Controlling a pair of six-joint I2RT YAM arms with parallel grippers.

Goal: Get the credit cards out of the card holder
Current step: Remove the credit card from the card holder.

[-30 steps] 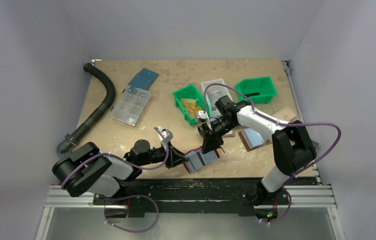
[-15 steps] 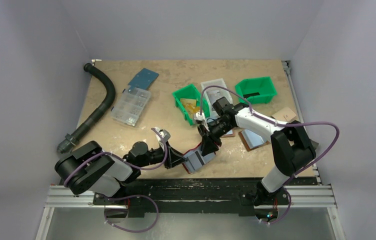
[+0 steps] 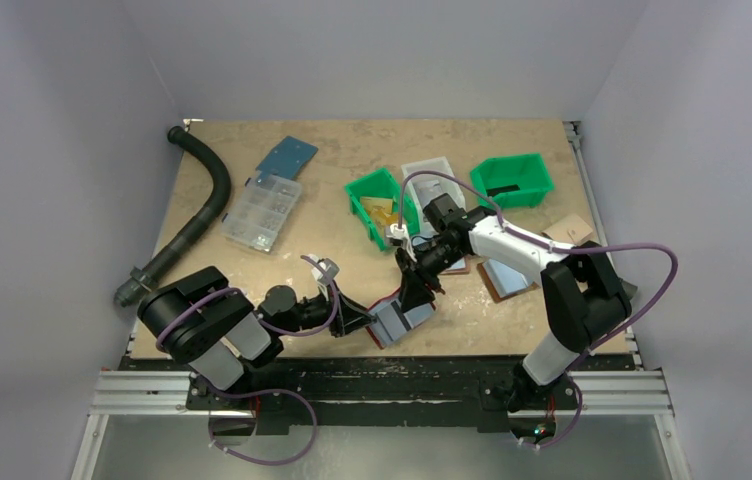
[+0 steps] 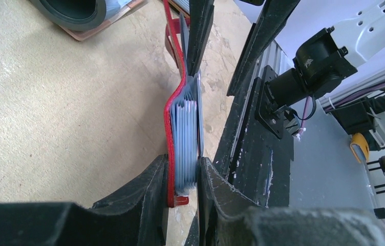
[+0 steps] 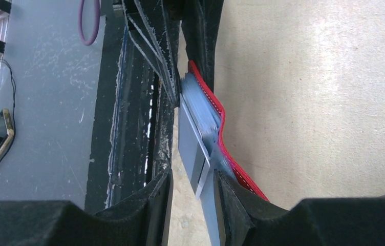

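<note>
Pale walls on three sides of a tan wooden table (image 3: pixel 252 270). Close to its front edge, the dark red card holder (image 3: pixel 400 320), clamped at one end between the fingers of the left gripper (image 4: pixel 183 171), red cover on one side and pale blue-grey pockets on the other. At the other end, the right gripper (image 5: pixel 193 179), jaws parted, straddling the edge of a grey card (image 5: pixel 189 146) sticking out of the stack, not yet pinching it.

Best way on, as a judgement: close on that one card only, near its free corner, then draw straight along the pocket, keeping the left grip firm to stop the whole holder from following.

Inside the holder, several more pale cards packed tight. Farther back, a green bin (image 3: pixel 377 205) with yellow-orange bits, a second green bin (image 3: pixel 512 180) with something dark, and a clear compartment box (image 3: pixel 262 212), contents too small to tell.
</note>
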